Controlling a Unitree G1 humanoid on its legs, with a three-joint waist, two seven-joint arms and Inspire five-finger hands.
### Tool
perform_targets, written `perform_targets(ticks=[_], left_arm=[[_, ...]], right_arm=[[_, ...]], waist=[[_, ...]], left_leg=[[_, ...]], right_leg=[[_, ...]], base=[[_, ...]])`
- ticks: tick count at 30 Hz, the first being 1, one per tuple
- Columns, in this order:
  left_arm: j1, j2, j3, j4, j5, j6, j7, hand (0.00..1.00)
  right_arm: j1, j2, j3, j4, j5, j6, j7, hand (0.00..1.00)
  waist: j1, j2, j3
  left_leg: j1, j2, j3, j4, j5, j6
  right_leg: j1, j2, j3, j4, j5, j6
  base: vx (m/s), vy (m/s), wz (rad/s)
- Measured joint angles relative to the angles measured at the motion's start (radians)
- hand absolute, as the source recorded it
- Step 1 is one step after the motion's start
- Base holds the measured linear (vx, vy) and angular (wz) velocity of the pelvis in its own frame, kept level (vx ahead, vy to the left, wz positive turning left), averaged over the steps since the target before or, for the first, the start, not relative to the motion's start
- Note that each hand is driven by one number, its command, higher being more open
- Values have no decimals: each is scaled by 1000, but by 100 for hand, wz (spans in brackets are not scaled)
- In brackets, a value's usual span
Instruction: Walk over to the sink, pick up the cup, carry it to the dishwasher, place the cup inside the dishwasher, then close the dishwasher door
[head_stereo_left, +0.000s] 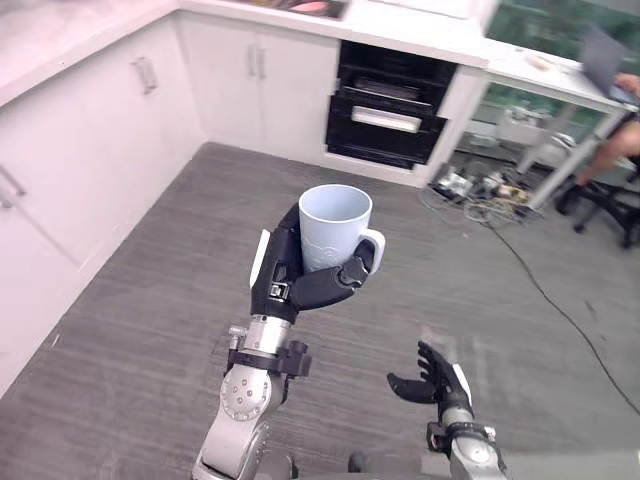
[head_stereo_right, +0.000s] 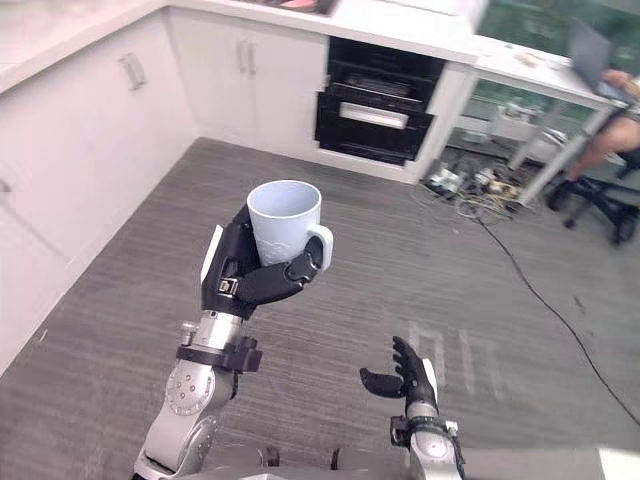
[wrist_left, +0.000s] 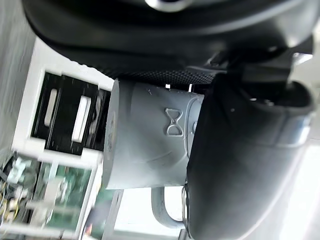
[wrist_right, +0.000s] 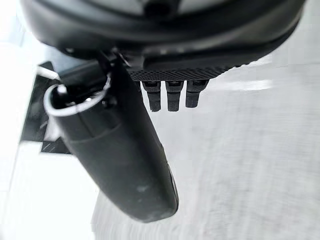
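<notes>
Left eye view: the left hand (head_stereo_left: 300, 275) curls fingers and thumb round the upright cup (head_stereo_left: 333, 225), held above the floor (head_stereo_left: 150, 300), with the dark dishwasher (head_stereo_left: 390, 105) well apart at one o'clock. A jolt in walking could tilt the cup, since the grip sits low on its wall. The left wrist view makes plainer that the cup's handle (wrist_left: 165, 215) hangs outside the grasp. The right hand (head_stereo_left: 435, 378) idles at five o'clock, loosely spread.

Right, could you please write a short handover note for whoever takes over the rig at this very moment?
Left hand: shut on the cup, held upright, mouth up.
Right hand: open and empty, lower down.
Dishwasher: ahead across the floor, set in the white cabinets.
Done: cup picked up.
Left: reach the dishwasher, put the cup inside, then close it.
</notes>
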Motion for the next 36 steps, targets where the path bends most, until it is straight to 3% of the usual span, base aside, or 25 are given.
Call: perform_targets(ticks=[1,2,11,14,16,17,18,19,21,22,23,24,26,27,28,29,30,31,32,34,35,36], left_arm=[[0,0,1,0,-2,0,0,30],[0,50,-20,195,-18,19,-39,30],[18,48,73,280,-30,22,-21,30],[27,25,117,278,-32,23,-14,30],[36,1,128,249,-42,24,4,30],[38,1,133,232,-49,25,11,30],[39,5,138,229,-50,25,16,30],[36,18,140,230,-55,27,26,30],[33,23,163,230,-69,26,37,30],[24,12,171,230,-70,25,46,30],[6,1,193,255,-70,28,53,30],[4,1,196,283,-70,29,55,30],[1,7,192,285,-69,31,53,30],[0,6,183,285,-68,32,54,30],[10,-16,166,285,-69,37,50,30],[11,-25,158,284,-69,38,49,30],[20,-40,155,284,-69,41,46,30],[48,-55,158,278,-70,41,40,30],[73,-60,156,266,-70,41,26,30],[69,-64,140,262,-70,40,6,30],[69,-72,135,262,-73,40,-6,30],[69,-72,134,260,-76,40,-7,30]], right_arm=[[-3,-1,0,0,-1,-5,0,90],[-36,-48,41,288,-46,-14,15,90],[-38,-46,40,327,-40,-3,7,90],[-66,-46,38,332,-39,8,-11,90],[-70,-48,34,294,-40,15,-30,90],[-80,-37,37,285,-40,18,-38,90],[-88,-33,38,284,-39,19,-37,90],[-95,-20,38,285,-38,21,-35,90],[-103,5,39,278,-37,21,-31,90],[-104,-4,36,267,-37,13,-29,90],[-118,-8,35,272,-37,20,-25,90],[-113,-14,32,273,-37,29,-24,90],[-110,-17,28,271,-37,30,-22,90],[-101,-17,23,263,-37,36,-20,90],[-66,-25,13,227,-37,41,-15,90],[-53,-27,10,201,-37,41,-15,90],[-30,-29,14,161,-37,42,-11,90],[0,-35,34,91,-37,40,-10,90],[24,-36,47,39,-36,23,-17,90],[32,-28,38,30,-25,10,-29,90],[15,-37,38,44,-22,10,-35,90],[1,-43,38,58,-18,8,-35,90]], waist=[[0,0,0],[-61,21,-61],[-60,30,-64],[-48,42,-32],[-47,58,17],[-30,30,36],[-31,26,45],[-43,38,60],[-62,34,81],[-67,53,94],[-66,44,120],[-80,56,121],[-99,62,121],[-114,64,121],[-119,105,120],[-119,117,121],[-109,123,120],[-86,136,121],[-65,136,118],[-53,129,113],[-38,122,107],[-29,112,110]], left_leg=[[-2,10,39,7,0,0],[79,128,113,-241,100,-32],[108,115,118,-298,135,-29],[52,109,121,-133,55,-22],[54,97,149,9,-78,30],[47,68,147,31,-114,53],[44,55,137,28,-112,64],[35,48,82,14,-102,81],[38,21,-3,-32,-105,122],[38,39,-27,-21,-111,117],[59,20,-51,0,-130,105],[85,15,-98,-1,-156,102],[110,19,-168,-1,-191,87],[147,39,-218,-8,-222,63],[158,83,-238,91,-241,-18],[127,101,-225,196,-230,-39],[81,131,-193,362,-171,-93],[27,188,-112,571,20,-63],[-27,257,-31,720,234,-4],[-153,301,48,783,67,20],[-230,289,104,690,-15,37],[-264,268,113,623,-37,33]], right_leg=[[17,-1,-7,-20,3,-4],[13,102,102,-243,181,-65],[32,92,100,-294,206,-63],[1,73,45,-197,126,-55],[-69,32,-23,80,-4,-19],[-159,-8,-26,298,-43,-4],[-225,-19,-30,413,-39,-24],[-291,7,-41,444,-72,-64],[-338,38,-68,252,-62,-60],[-351,53,-81,216,-53,-52],[-367,41,-78,147,-6,-34],[-367,38,-79,74,101,-29],[-377,46,-62,25,176,-22],[-367,55,-54,27,226,-42],[-324,83,-112,83,184,-58],[-311,97,-130,121,147,-81],[-271,117,-147,155,103,-107],[-183,156,-143,144,50,-141],[-82,181,-125,89,-1,-147],[45,185,-129,9,-38,-149],[111,173,-113,-45,-48,-155],[140,165,-102,-65,-48,-146]], base=[[173,-15,48],[38,3,13],[-3,-1,0],[-47,52,11],[-55,166,27],[-48,110,32],[11,41,63],[124,53,97],[258,30,124],[365,-32,108],[475,-66,103],[502,-93,118],[469,-139,115],[517,-228,123],[541,-216,116],[680,-258,70],[681,-228,11],[862,-281,-20],[865,-244,-19],[756,-183,15],[681,-117,4],[844,-78,-37]])
